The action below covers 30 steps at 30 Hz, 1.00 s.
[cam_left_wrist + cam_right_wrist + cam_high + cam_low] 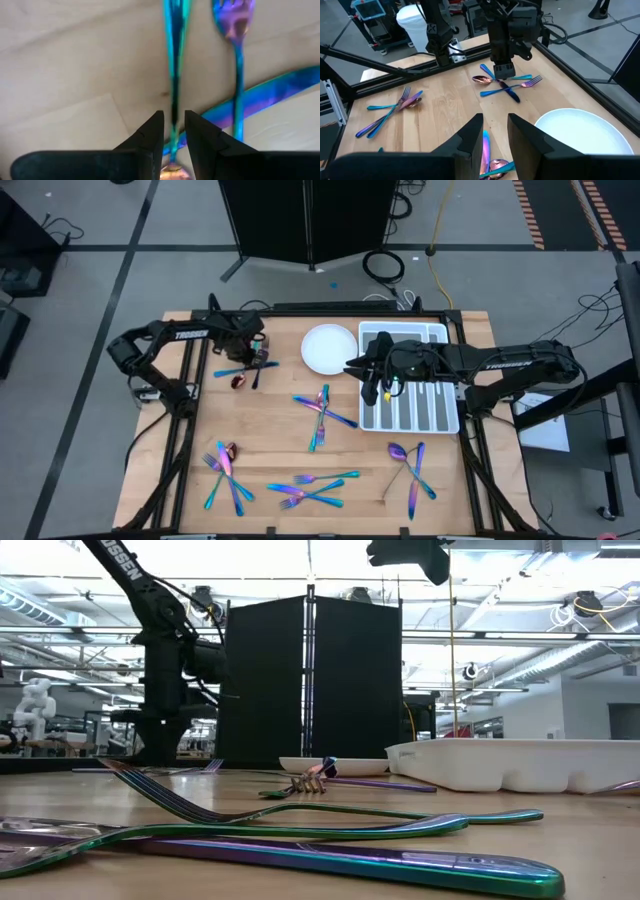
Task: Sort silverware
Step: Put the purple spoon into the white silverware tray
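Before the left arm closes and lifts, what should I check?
1. Left gripper straddles the teal spoon handle, roughly centred: ok.
2. Its fingers stand open, with a gap on both sides of the handle: ok.
3. Fork lies beside the spoon, apart from the handle: ok.
4. Knife crosses the fork and runs in under the fingers, so it may drag along: not ok.
5. Right gripper hangs over the tray, well away from the left arm: ok.
6. Whether the iridescent piece at the right gripper is held: cannot tell.
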Available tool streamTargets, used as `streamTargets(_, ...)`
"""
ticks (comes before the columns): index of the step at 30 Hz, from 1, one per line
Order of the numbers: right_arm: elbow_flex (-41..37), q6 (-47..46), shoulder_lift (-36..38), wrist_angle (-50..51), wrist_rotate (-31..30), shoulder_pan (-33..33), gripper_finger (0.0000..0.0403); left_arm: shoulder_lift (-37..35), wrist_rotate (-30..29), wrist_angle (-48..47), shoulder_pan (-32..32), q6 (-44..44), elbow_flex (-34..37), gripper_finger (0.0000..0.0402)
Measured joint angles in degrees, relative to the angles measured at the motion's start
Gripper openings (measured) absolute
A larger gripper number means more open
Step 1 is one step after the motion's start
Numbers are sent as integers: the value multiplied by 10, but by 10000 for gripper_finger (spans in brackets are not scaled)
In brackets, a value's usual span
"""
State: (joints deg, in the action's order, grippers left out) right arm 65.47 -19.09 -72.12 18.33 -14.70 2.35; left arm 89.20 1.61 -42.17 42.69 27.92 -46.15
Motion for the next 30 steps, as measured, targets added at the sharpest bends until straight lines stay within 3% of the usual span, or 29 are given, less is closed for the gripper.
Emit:
streamTargets(21,0,2,0,0,0,0,82,0,-3,-2,-10,-14,14,76)
streamTargets(30,0,2,0,0,0,0,82,-1,-3,12,-10,-13,15,6)
